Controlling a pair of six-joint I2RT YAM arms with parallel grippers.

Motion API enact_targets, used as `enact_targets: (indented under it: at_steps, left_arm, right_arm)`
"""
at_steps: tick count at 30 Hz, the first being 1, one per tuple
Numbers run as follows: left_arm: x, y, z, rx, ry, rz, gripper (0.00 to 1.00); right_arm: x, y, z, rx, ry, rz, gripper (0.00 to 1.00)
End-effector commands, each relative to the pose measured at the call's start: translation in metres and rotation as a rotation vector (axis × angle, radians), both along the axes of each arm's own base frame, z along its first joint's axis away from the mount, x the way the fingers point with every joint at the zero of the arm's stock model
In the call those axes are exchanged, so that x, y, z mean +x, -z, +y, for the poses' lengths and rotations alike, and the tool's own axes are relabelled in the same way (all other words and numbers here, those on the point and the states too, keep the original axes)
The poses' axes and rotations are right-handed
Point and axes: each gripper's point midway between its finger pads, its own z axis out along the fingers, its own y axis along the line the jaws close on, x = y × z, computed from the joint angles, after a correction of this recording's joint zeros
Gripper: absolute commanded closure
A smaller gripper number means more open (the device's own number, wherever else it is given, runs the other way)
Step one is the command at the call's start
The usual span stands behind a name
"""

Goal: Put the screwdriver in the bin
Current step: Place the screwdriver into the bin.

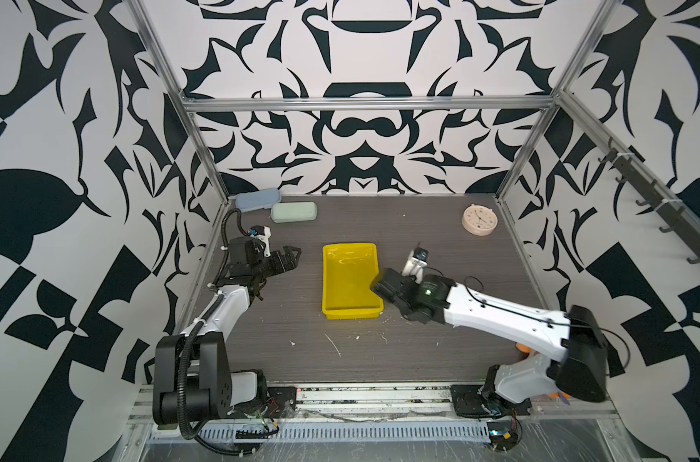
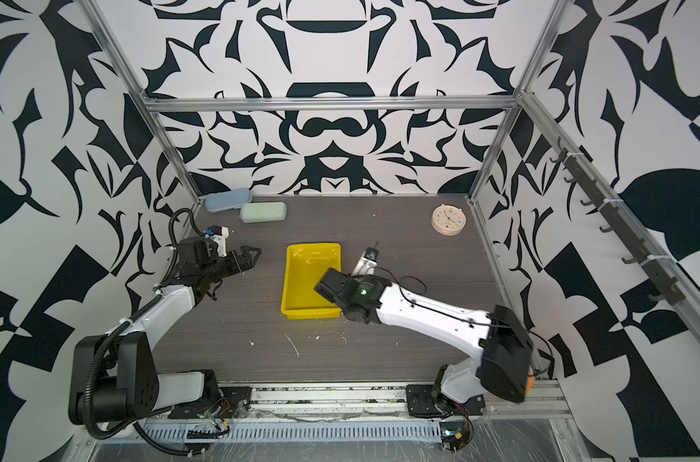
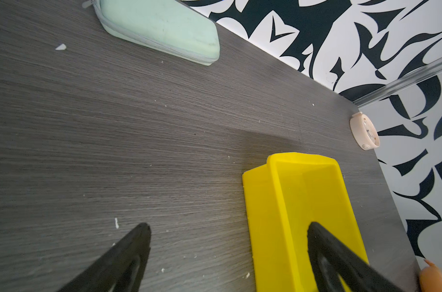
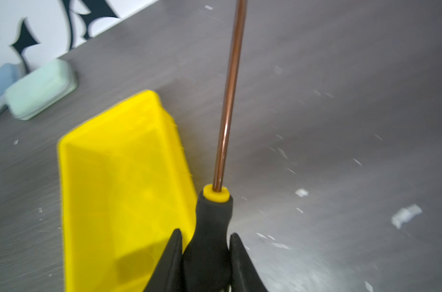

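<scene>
The screwdriver (image 4: 216, 202) sits in the right hand (image 4: 206, 235), whose two black fingers (image 4: 175, 242) pinch its black handle from either side. The yellow collar and the thin coppery shaft stick out ahead of the fingertips, the shaft running on past the frame's edge. In the right wrist view, which is blurred, the tool sits just beside one long wall of the yellow bin (image 4: 108, 161), and the handle overlaps that wall's near end. In both top views the right wrist covers part of the right side of the bin (image 1: 350, 280), which lies lengthwise in the middle of the dark wood-grain bench (image 1: 380, 352). The left hand (image 3: 228, 227) is on the bin's other side, apart from it, its fingers spread wide with nothing between them. A pale green case (image 1: 293, 211) and a pale blue case (image 1: 258, 199) lie side by side at the far left corner. A round cream alarm clock (image 1: 479, 219) lies near the far right corner.
</scene>
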Motion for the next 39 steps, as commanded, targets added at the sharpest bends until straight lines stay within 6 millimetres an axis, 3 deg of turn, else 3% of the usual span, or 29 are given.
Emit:
enact_targets:
  at_steps: [1, 2, 6, 9, 15, 21, 28, 32, 36, 39]
  left_arm:
    - [-0.005, -0.010, -0.009, -0.039, 0.043, -0.021, 0.01]
    - [-0.008, -0.022, -0.012, -0.049, 0.056, -0.058, 0.01]
    - [-0.014, -0.030, -0.026, -0.114, 0.136, -0.100, 0.01]
    - [-0.020, -0.036, -0.041, -0.191, 0.223, -0.131, 0.01]
    - [-0.019, -0.033, -0.063, -0.320, 0.376, -0.100, 0.01]
    - [-0.011, -0.024, -0.066, -0.358, 0.400, -0.047, 0.01]
    - [-0.008, -0.018, -0.061, -0.325, 0.357, -0.030, 0.01]
    - [-0.008, -0.017, -0.061, -0.320, 0.355, -0.026, 0.01]
    - [-0.007, -0.015, -0.059, -0.304, 0.338, -0.017, 0.01]
    - [-0.007, -0.015, -0.057, -0.292, 0.325, -0.016, 0.01]
  right_arm:
    - [0.031, -0.012, 0.043, -0.088, -0.136, -0.035, 0.76]
    - [0.038, -0.003, 0.056, -0.097, -0.160, 0.000, 0.76]
    - [0.056, 0.030, 0.096, -0.057, -0.217, 0.155, 0.77]
    - [0.061, 0.055, 0.109, -0.030, -0.228, 0.240, 0.78]
    - [0.062, 0.083, 0.107, -0.013, -0.208, 0.307, 0.78]
    - [0.060, 0.102, 0.104, 0.005, -0.199, 0.362, 0.76]
    - [0.061, 0.101, 0.104, 0.009, -0.209, 0.372, 0.65]
    - [0.065, 0.083, 0.100, -0.009, -0.225, 0.347, 0.56]
    - [0.075, 0.064, 0.092, 0.009, -0.250, 0.323, 0.55]
    - [0.084, 0.048, 0.075, 0.062, -0.250, 0.341, 0.55]
